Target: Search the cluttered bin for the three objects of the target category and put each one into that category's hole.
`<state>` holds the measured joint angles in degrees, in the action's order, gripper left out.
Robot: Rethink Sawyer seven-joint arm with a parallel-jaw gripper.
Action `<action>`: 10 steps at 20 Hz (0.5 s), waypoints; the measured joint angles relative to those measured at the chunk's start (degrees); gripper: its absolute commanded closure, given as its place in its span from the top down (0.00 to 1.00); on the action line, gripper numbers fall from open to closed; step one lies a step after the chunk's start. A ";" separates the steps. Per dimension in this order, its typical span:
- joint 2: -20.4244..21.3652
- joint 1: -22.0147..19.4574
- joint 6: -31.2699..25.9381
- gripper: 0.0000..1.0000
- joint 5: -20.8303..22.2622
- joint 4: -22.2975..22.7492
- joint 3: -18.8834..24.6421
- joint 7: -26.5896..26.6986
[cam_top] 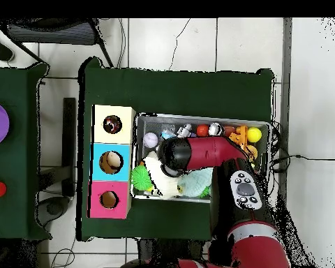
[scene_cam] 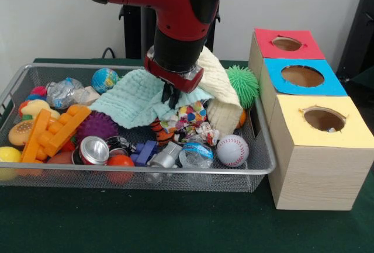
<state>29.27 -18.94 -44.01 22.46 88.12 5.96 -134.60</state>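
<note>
The wire-mesh bin (scene_cam: 175,171) holds a heap of toys. A crumpled polka-dot fabric piece (scene_cam: 191,114) lies in its middle, with another dotted scrap (scene_cam: 205,131) just in front of it; I cannot tell whether they are separate pieces. My gripper (scene_cam: 170,96) hangs just above and left of the dotted fabric, at the edge of the mint-green cloth (scene_cam: 137,98). In the overhead view the arm (cam_top: 198,153) hides the gripper's fingers. The yellow-topped box's hole (scene_cam: 324,118) is right of the bin, nearest the camera, and it also shows in the overhead view (cam_top: 112,124).
A cream waffle cloth (scene_cam: 219,83) and a green spiky ball (scene_cam: 243,83) lie to the right of the gripper. A baseball (scene_cam: 232,150), a can (scene_cam: 93,149), a purple spiky ball (scene_cam: 96,125) and orange plastic pieces (scene_cam: 55,133) fill the bin. The blue-topped box (scene_cam: 302,76) and the red-topped box (scene_cam: 286,44) stand behind the yellow one.
</note>
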 measured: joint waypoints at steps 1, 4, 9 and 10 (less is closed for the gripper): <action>0.30 -0.07 0.01 0.00 -0.36 0.68 0.01 0.00; 0.87 -0.28 0.02 0.00 -1.29 2.36 0.00 0.00; 2.44 -1.05 0.02 0.00 -3.06 6.25 0.00 0.00; 2.72 -1.25 0.04 0.00 -3.23 6.87 -0.02 0.00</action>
<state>31.98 -20.19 -43.98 19.23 94.99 5.94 -134.60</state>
